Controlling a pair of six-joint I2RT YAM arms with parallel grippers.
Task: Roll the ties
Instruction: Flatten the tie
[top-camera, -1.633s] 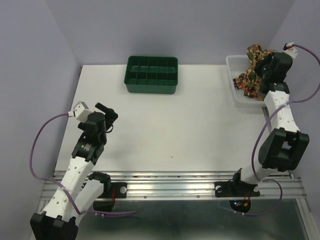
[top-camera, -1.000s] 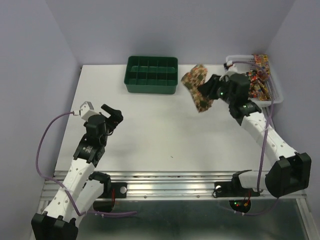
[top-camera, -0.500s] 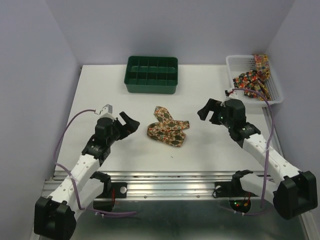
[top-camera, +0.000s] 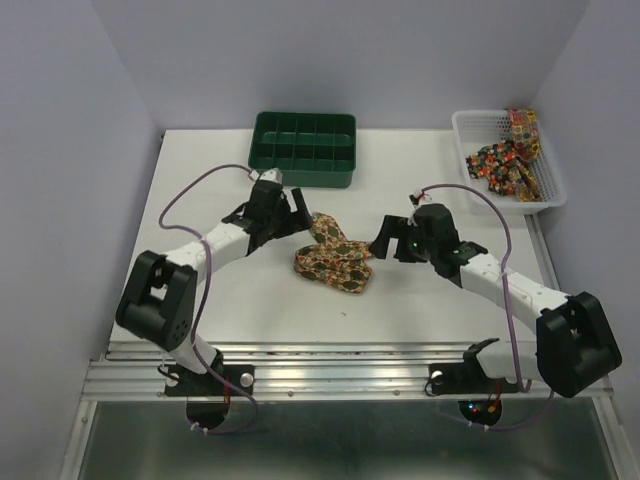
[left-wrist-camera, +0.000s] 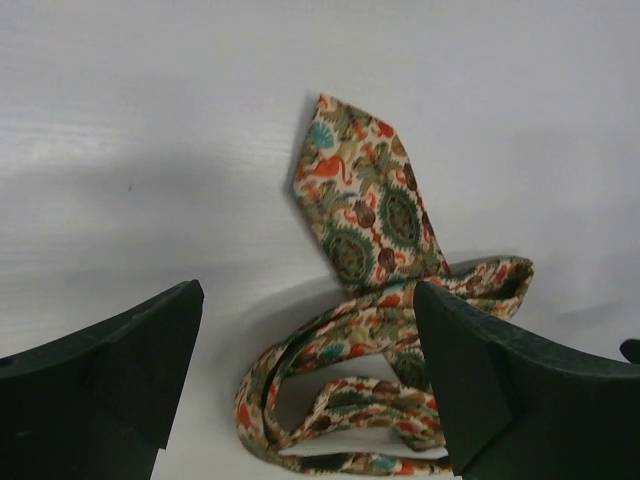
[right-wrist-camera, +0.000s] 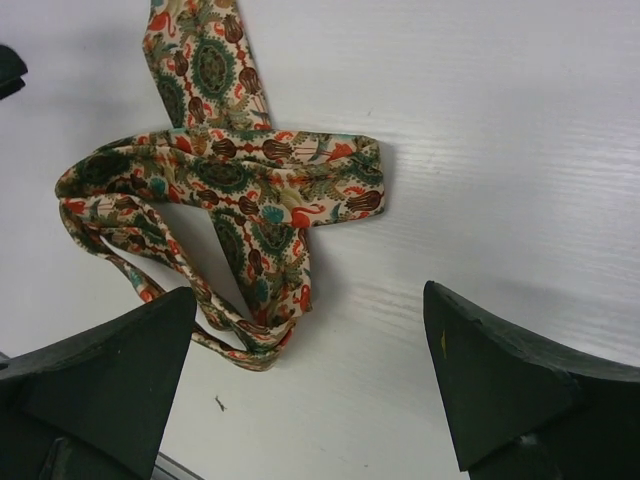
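tie (top-camera: 335, 258): one printed tie lies loose on the white table (top-camera: 250, 300), near its middle, bunched into open loops and not rolled. its pointed end lies flat and aims toward the far side.
left gripper (top-camera: 292, 215): low over the table just left of the tie's pointed end. its dark fingers (left-wrist-camera: 120, 370) are spread wide with nothing between them but bare table and the cloth lying beyond.
right gripper (top-camera: 380, 236): just right of the bunched tie, facing it. its fingers (right-wrist-camera: 500, 390) are spread wide too, gripping nothing and clear of the cloth in its own wrist view.
basket (top-camera: 545, 195): a white mesh basket at the far right corner of the table.
spare ties (top-camera: 500, 158): heaped in the basket, same busy print, one draped up over the far rim.
green tray (top-camera: 303, 148): a compartment tray at the far edge, behind the left gripper, well apart from the basket.
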